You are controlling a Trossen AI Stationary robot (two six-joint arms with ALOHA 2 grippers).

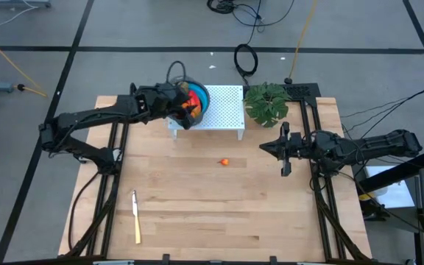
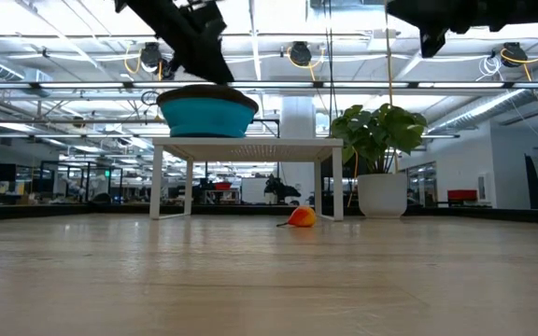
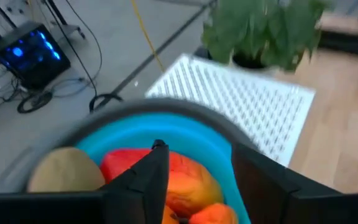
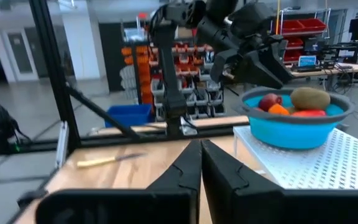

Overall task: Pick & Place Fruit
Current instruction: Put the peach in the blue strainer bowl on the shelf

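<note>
My two arms — matte black throughout, chunky jointed segments with rounded housings. Black cables trail off the right arm (image 1: pixel 374 146) toward the table edge. Left arm (image 1: pixel 94 121) looks the same build. Fingers (image 3: pixel 143 180) are dark, angular wedges tapering to thin tips — I make out no markings or screws.

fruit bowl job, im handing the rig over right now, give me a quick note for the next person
Left gripper: open, over the blue bowl on the white perforated stand.
Right gripper: shut, empty, waiting above the table's right side near the plant.
Done: an oblong red-orange piece, an olive-brown oval and a dark red ball lie in the bowl.
Left: one small orange fruit on the table in front of the stand. The knife stays put.
</note>
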